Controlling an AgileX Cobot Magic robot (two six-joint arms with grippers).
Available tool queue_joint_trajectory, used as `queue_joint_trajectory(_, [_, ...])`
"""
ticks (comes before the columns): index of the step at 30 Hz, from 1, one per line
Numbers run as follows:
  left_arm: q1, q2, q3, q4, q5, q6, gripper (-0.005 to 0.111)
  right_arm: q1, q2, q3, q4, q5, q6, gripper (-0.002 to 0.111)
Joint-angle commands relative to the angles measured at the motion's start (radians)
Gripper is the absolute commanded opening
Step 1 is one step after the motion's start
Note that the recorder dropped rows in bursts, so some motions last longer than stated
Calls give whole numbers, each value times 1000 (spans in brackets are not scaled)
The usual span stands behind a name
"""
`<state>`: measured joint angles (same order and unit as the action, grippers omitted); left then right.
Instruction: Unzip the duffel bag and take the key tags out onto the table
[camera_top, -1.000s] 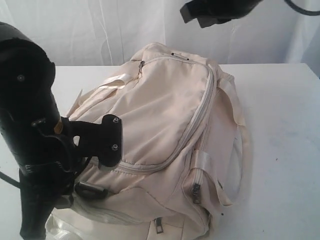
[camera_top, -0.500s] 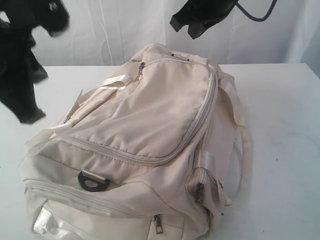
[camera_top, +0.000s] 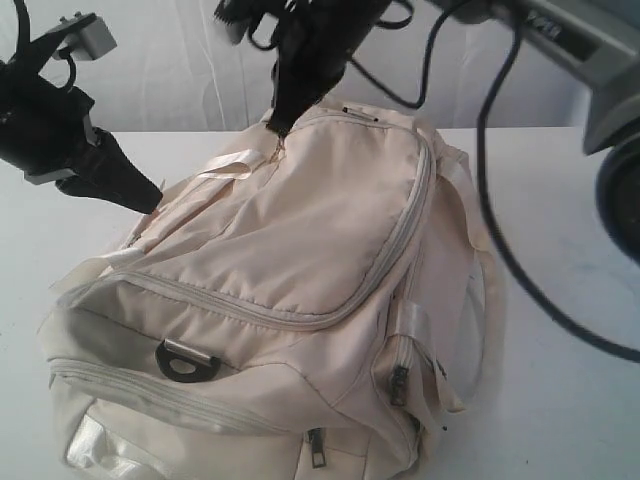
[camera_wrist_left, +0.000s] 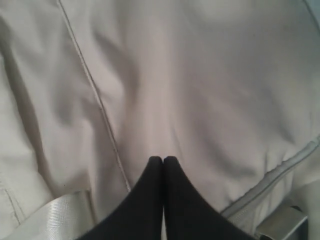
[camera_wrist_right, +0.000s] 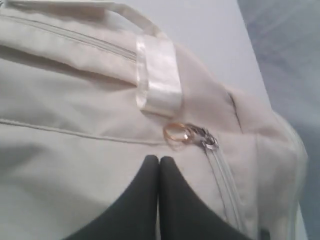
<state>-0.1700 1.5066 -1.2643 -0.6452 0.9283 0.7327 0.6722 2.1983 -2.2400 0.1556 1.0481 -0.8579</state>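
The cream duffel bag (camera_top: 300, 270) lies zipped shut on the white table (camera_top: 560, 220). Its main zipper's metal pull with a gold ring (camera_wrist_right: 180, 133) sits at the bag's far end (camera_top: 279, 143). My right gripper (camera_top: 277, 120) hangs just above that pull, shut and empty; its tips (camera_wrist_right: 159, 159) sit a little short of the ring. My left gripper (camera_top: 150, 200) is shut too, tips (camera_wrist_left: 163, 159) close over the bag's cream fabric (camera_wrist_left: 190, 90) by the left strap handle (camera_top: 225, 165). The key tags are out of view.
A black D-ring (camera_top: 185, 360) sits on the bag's near end, with side-pocket zipper pulls (camera_top: 396, 383) below. A strap loop (camera_top: 470, 300) hangs on the bag's right. Black cables (camera_top: 500, 200) trail over the right of the table. A white curtain stands behind.
Both arms have moved over the bag. The left gripper came in to the bag's left shoulder; the right gripper dropped from top right onto the main zipper pull.
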Motion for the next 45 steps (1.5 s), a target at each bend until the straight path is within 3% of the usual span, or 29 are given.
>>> queue_joint_trajectory(1, [8,20,-6,-27,29,26,0,46,75,-4,-21,-54,-212,2])
queue_joint_trajectory(7, [8,20,-6,-27,22,26,0,48,147,-4,-71,-75,-324,24])
queue_joint_trajectory(12, [8,20,-6,-31,22,26,0,48,166,-4,-167,-158,-314,53])
queue_joint_trajectory(14, [8,20,-6,-31,22,26,0,46,166,-4,-170,-213,-314,56])
queue_joint_trajectory(25, [8,20,-6,-30,14,26,0,43,167,-4,-237,-226,-323,47])
queue_joint_trajectory(30, [8,20,-6,-68,-13,44,0,50,130,-4,-208,-129,-90,47])
queue_joint_trajectory(33, [8,20,-6,-160,-15,169,0,49,78,-4,-218,-70,73,47])
queue_joint_trajectory(38, [-2,-7,-6,-250,69,296,0,29,-27,-4,-199,34,106,40])
queue_joint_trajectory(41, [-55,-49,-6,-223,81,296,0,-13,-71,-4,-104,120,105,27])
queue_joint_trajectory(45, [-253,-98,-6,-66,-23,198,0,-101,-97,-4,87,173,146,7])
